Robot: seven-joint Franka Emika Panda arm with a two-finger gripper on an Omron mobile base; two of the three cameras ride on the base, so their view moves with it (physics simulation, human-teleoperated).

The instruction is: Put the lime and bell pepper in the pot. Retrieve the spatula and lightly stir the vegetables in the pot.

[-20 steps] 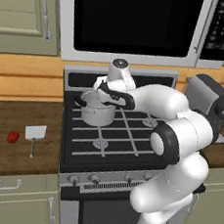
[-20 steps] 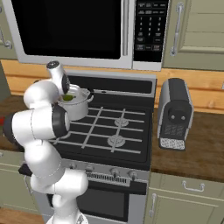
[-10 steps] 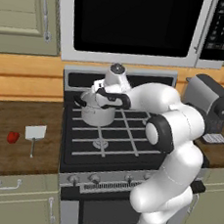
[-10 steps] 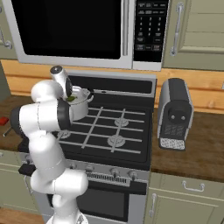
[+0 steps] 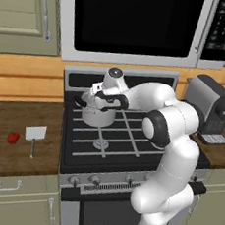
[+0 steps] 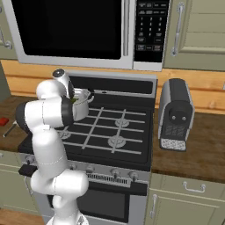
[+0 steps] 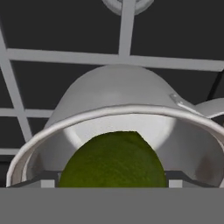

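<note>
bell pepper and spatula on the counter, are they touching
Apart. The left base view shows bare brown counter between the red bell pepper and the spatula.

A black gas stove (image 5: 121,140) is sitting between two stretches of brown wooden counter (image 5: 2,146), its grey grates (image 6: 110,127) lying flat and its knobs (image 5: 109,182) lining the front edge. Overhead, a dark-doored microwave (image 5: 129,22) is hanging, keypad (image 6: 150,26) at its right. A grey coffee machine is standing upright on the counter just beside the stove's right side. Pale green cabinets (image 5: 22,12) are flanking the microwave.
</note>
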